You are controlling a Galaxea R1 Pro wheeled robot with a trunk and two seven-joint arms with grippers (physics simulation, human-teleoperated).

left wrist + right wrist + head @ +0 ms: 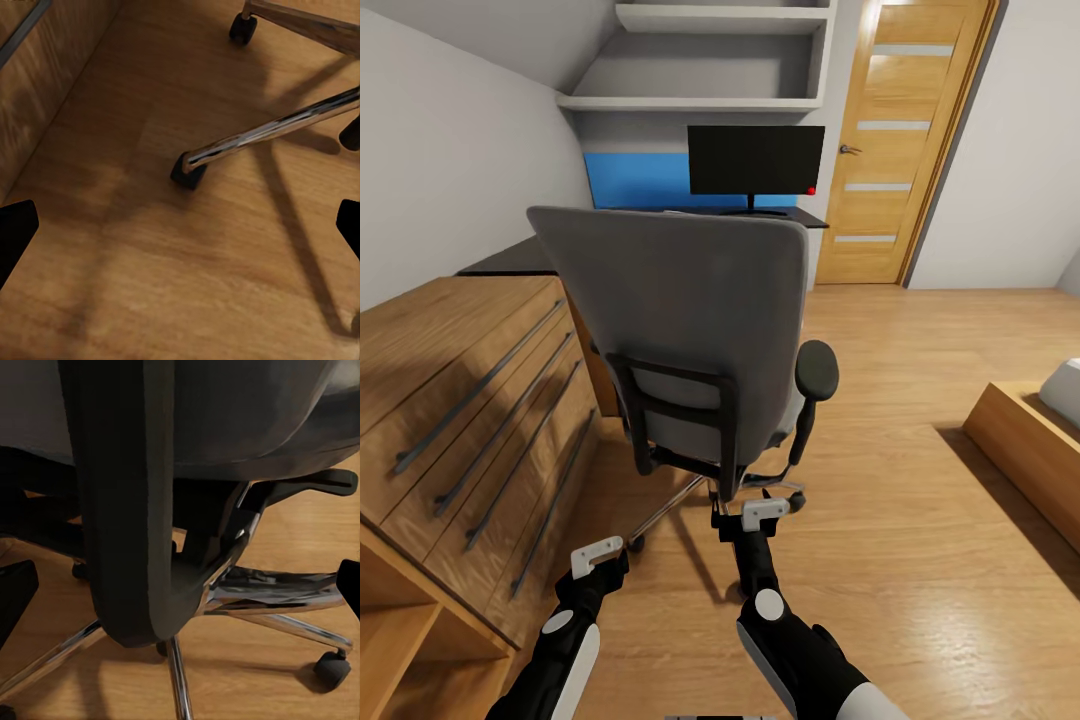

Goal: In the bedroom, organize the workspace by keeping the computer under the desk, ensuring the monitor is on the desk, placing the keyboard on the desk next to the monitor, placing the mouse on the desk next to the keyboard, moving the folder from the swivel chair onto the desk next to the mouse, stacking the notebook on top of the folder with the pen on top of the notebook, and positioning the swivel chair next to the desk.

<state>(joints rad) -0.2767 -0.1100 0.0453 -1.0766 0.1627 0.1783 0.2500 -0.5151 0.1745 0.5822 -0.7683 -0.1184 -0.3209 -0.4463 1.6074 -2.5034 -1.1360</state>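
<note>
Two things decide my next move: where the chair (680, 330) stands relative to my grippers, and where the desk (520, 258) lies beyond it. I have the chair straight ahead with its grey back turned toward me, blocking the seat, so I cannot tell whether the folder is on it. Past it the desk runs along the far wall and round to the left behind the wooden dresser (460, 400), and the monitor (756, 160) already stands on top of it. My right gripper (760, 513) is the nearer one: it sits low, just short of the black back frame (127, 510) and the chrome base (262, 600), with the frame's upright running top to bottom right in front of the jaws. Its jaws stand apart, holding nothing. My left gripper (598, 556) hangs off to the side over bare floor (150, 262), also parted and empty, with one chrome leg (270, 131) and its castor (187, 171) ahead of it. I judge a push or grasp on the frame falls to the right arm.
</note>
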